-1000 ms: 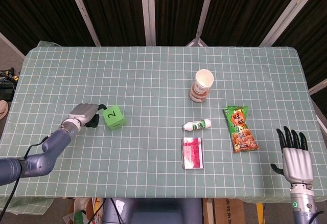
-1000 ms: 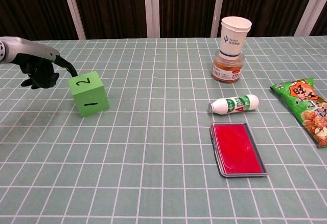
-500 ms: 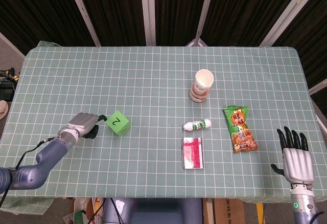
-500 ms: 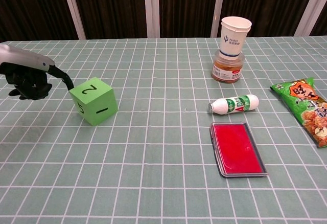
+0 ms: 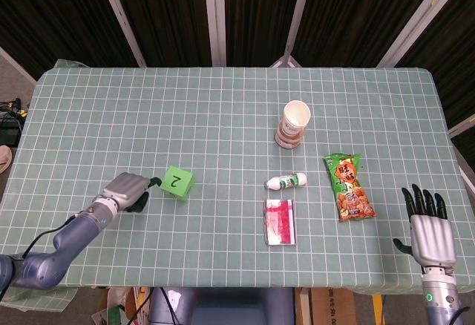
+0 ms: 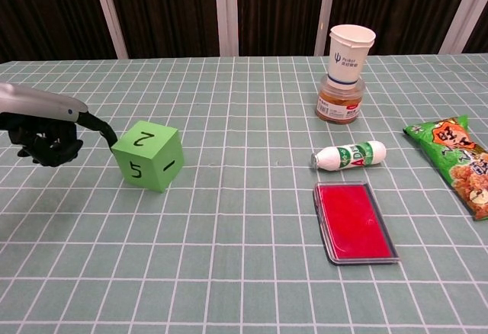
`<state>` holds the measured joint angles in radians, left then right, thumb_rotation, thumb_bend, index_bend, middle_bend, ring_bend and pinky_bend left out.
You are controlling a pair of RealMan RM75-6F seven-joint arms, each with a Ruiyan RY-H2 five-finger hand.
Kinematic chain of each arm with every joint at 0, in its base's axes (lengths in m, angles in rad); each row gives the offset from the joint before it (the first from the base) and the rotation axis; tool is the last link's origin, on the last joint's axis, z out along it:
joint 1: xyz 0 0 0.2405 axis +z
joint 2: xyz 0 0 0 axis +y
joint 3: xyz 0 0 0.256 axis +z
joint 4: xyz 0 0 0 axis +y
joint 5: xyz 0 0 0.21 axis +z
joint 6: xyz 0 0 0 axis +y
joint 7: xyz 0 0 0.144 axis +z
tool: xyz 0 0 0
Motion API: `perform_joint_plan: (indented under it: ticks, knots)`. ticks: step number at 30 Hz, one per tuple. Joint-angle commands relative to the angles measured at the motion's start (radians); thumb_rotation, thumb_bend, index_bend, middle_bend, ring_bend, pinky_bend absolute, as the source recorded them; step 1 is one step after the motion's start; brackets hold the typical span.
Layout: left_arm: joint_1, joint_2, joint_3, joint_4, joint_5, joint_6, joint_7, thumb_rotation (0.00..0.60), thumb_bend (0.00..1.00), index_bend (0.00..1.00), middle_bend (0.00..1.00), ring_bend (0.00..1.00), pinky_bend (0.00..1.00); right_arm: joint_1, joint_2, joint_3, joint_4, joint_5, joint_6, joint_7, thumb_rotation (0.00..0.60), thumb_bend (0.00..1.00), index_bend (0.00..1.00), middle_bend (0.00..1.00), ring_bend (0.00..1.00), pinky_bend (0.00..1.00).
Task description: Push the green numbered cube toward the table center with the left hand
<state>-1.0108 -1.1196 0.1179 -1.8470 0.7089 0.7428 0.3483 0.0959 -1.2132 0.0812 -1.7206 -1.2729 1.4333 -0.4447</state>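
Green cube [image 6: 149,155] against left hand [image 6: 47,128]

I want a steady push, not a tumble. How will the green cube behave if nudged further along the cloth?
The green cube probably slides on its flat base rather than rolling. Pushed near one corner, it may well twist. It looks light, so the left robot hand needs little force.

The left hand [image 5: 127,190] lies low over the tabletop [image 5: 223,110], its dark fingers [image 6: 49,147] curled under. The right hand [image 5: 430,228] is held level, fingers straight and spread.
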Motion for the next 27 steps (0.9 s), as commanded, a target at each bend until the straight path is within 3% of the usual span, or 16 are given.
perform_joint_plan:
  ticks: [1, 17, 27]
  knots:
    - [0.008, 0.004, -0.001, -0.011, 0.028, -0.015, -0.008, 0.6, 1.0, 0.22, 0.85, 0.69, 0.72, 0.0, -0.002, 0.0, 0.001, 0.001, 0.0, -0.002, 0.6, 0.05, 0.07, 0.0, 0.03, 0.0]
    - [0.031, 0.019, 0.003, -0.133, 0.172, -0.023, 0.007, 0.6, 1.0, 0.22, 0.85, 0.69, 0.72, 0.006, -0.017, 0.0, 0.004, 0.012, -0.004, -0.025, 0.6, 0.04, 0.07, 0.0, 0.03, 0.0]
    - [0.019, -0.056, -0.019, -0.136, 0.142, 0.056, 0.091, 0.6, 1.0, 0.22, 0.85, 0.69, 0.72, 0.005, -0.015, 0.002, 0.004, 0.018, -0.004, -0.018, 0.6, 0.04, 0.07, 0.0, 0.03, 0.0]
